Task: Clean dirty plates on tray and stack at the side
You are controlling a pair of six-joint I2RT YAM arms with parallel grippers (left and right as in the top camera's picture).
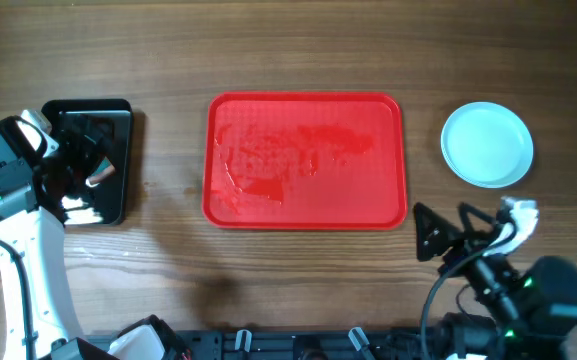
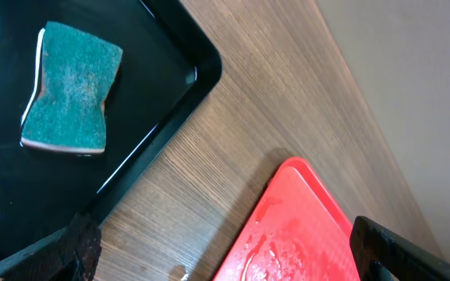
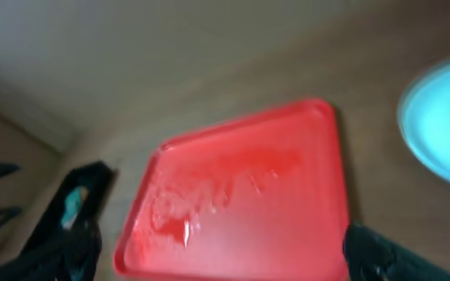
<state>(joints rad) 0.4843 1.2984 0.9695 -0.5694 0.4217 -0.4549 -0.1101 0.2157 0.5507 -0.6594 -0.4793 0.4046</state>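
The job looks nearly done: the plates (image 1: 487, 145) appear stacked beside the bare, wet tray (image 1: 368, 190), the sponge (image 2: 72, 87) lies aside, and the left gripper (image 1: 90, 160) and right gripper (image 1: 426, 235) gape empty.

A brown wood-grain table (image 1: 298, 50) carries three things in a row, well apart from each other. The red tray (image 1: 368, 195) lies in the middle, wet and smeared. A glossy black tray (image 1: 118, 195) sits at the left end and the pale plates (image 1: 487, 145) at the right; how many are stacked I can't tell
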